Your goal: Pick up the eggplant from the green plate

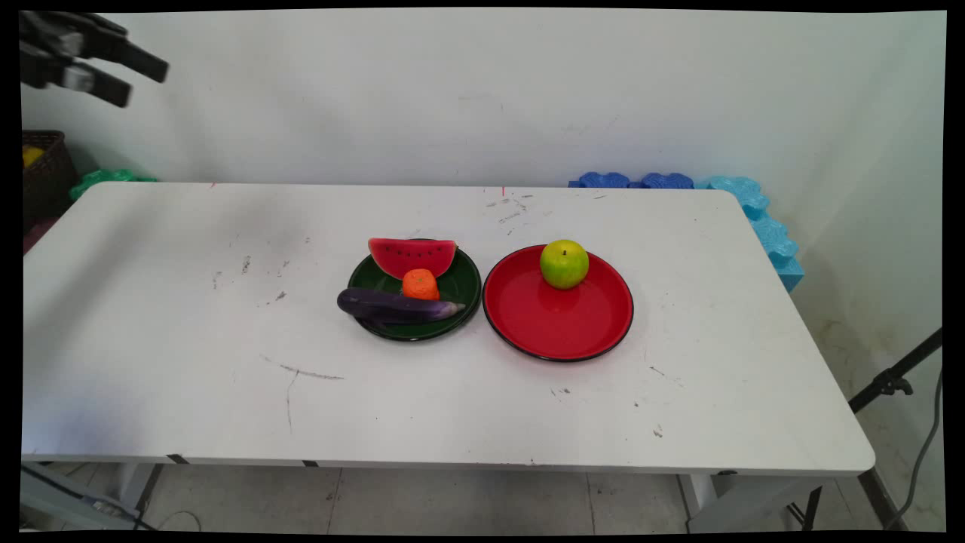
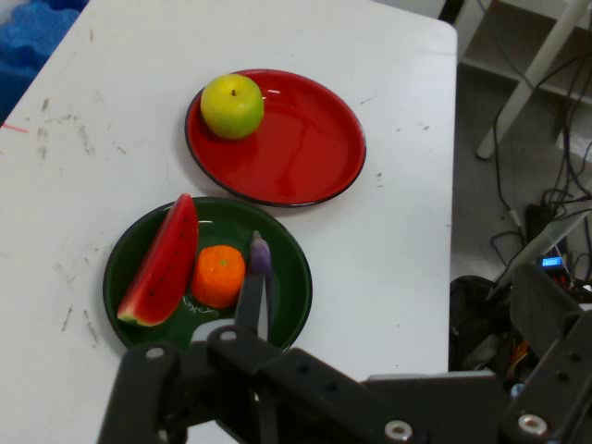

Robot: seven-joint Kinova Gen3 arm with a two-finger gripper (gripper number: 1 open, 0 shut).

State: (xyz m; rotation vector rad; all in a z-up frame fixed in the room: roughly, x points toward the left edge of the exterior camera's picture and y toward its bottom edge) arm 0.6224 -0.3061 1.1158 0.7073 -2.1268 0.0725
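high at the upper left, well clear of the table point(image 1: 188, 339): black gripper point(image 1: 143, 84), fingers spread, pinching nothing. nearest below, though still well apart, a dark green plate point(image 1: 466, 290) with a watermelon slice point(image 1: 412, 256) at the far rim, a small orange point(image 1: 420, 284) mid-plate, touching or just beside the slice, and a purple eggplant point(image 1: 396, 305) across the near rim, one end out over the table. just beside it to the right, a red plate point(image 1: 562, 320) with a green apple point(image 1: 564, 264) toward its far edge. probable weak spots: eggplant overhanging, likely to tip or slide off at any nudge of plate or rim; apple and orange round, apt to roll on a glossy surface; crowded green plate, little room for fingers without bumping a neighbour.
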